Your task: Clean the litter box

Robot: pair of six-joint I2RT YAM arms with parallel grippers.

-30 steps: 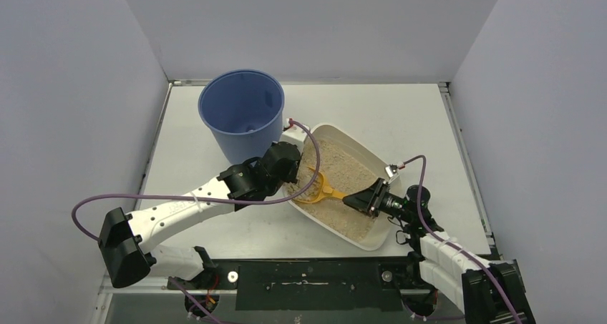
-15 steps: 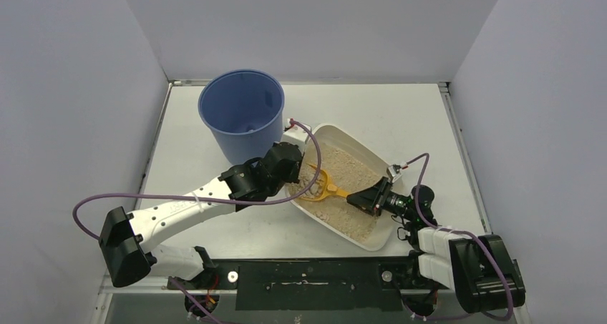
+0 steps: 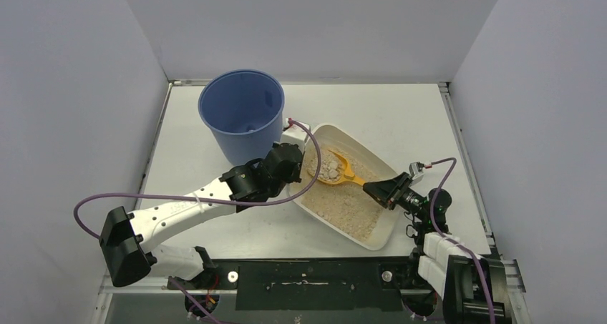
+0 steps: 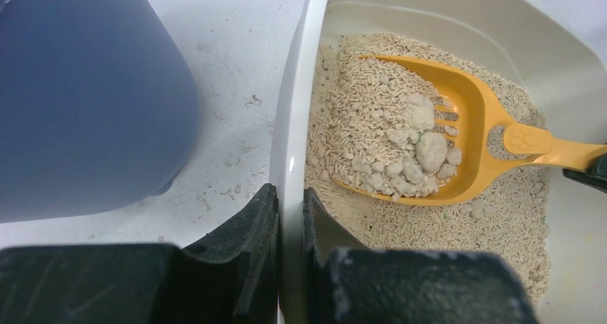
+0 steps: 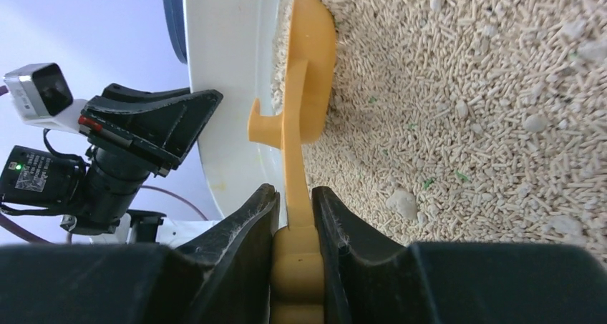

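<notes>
The white litter box lies at an angle in the middle of the table, with tan granules inside. My left gripper is shut on its left rim, one finger outside and one inside. My right gripper is shut on the handle of the yellow scoop. The scoop holds a heap of granules and pale clumps, near the box's far left end. In the right wrist view the scoop shows edge-on over the litter.
The tall blue bucket stands just behind and left of the litter box, close to my left gripper. Purple cables loop from both arms. Grey walls close the table at the back and sides.
My right gripper moved forward and to the right and turned, and the scoop moved up the box toward its far left end. The scoop now shows a load of granules and clumps. The left arm held still.
</notes>
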